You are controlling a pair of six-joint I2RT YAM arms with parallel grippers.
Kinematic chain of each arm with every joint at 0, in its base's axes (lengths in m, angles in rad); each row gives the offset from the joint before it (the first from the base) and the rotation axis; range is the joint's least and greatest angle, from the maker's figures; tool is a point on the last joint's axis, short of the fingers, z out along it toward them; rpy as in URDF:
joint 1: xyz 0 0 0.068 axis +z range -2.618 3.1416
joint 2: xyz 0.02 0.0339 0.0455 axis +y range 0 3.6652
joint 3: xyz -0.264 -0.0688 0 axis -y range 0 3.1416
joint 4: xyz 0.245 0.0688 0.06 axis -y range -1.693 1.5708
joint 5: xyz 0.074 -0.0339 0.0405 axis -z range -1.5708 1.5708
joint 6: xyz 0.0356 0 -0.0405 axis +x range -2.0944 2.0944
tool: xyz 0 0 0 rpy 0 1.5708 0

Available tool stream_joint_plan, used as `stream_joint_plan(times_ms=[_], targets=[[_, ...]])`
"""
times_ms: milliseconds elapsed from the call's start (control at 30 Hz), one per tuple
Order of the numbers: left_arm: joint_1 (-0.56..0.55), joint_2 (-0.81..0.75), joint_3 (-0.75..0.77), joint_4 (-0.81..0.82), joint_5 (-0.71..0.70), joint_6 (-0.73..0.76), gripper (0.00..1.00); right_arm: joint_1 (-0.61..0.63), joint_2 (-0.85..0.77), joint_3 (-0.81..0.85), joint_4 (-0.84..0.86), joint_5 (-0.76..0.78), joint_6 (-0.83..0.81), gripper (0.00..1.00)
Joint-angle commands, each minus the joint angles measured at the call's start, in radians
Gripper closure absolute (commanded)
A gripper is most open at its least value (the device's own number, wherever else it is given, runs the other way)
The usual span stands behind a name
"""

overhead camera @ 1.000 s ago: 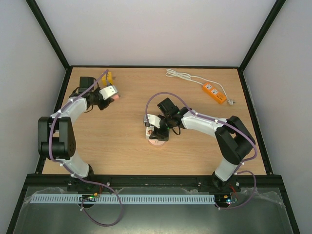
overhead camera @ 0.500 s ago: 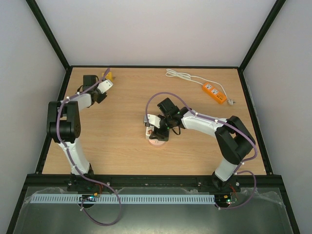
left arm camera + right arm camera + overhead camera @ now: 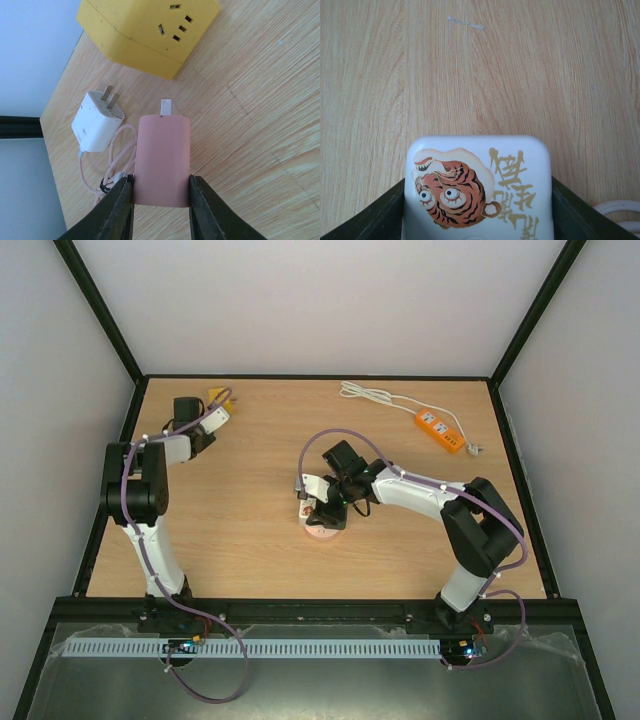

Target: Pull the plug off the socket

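Observation:
My left gripper [image 3: 161, 182] is shut on a pink plug [image 3: 161, 160] and holds it just above the table, one metal prong showing at its far end. The plug is apart from the yellow socket cube [image 3: 150, 32], which lies beyond it. In the top view this gripper [image 3: 218, 414] is at the far left corner, next to the yellow cube [image 3: 217, 396]. My right gripper [image 3: 477, 200] is shut on a white block with a tiger picture [image 3: 477, 187]. In the top view it [image 3: 318, 502] stands mid-table over a pink round base [image 3: 322, 531].
A white charger [image 3: 96, 122] with bare prongs and a coiled pink cable [image 3: 117, 160] lies left of the pink plug. An orange power strip [image 3: 440, 430] with a white cord [image 3: 370, 393] lies at the back right. The table's left edge is close to the left gripper.
My left arm has carried the pink plug back and left towards the yellow cube, and its elbow has moved back and down. The right arm has not moved.

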Motion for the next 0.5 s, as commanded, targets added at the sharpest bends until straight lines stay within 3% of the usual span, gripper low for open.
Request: stream_joint_plan(times_ms=[0,167,367,467], targets=[[0.003,0.009,-0.041,0.054,-0.04,0.032,0.75,-0.005,0.036,-0.007,-0.118,0.037,0.012,0.88],[0.001,-0.008,-0.074,0.055,-0.038,0.045,0.7,-0.005,0.039,-0.003,-0.118,0.032,0.014,0.88],[0.009,-0.064,-0.067,-0.047,0.04,0.004,0.4,-0.004,0.035,-0.003,-0.118,0.029,0.012,0.86],[0.01,-0.105,-0.051,-0.128,0.107,-0.012,0.36,-0.004,0.034,-0.003,-0.115,0.024,0.013,0.86]])
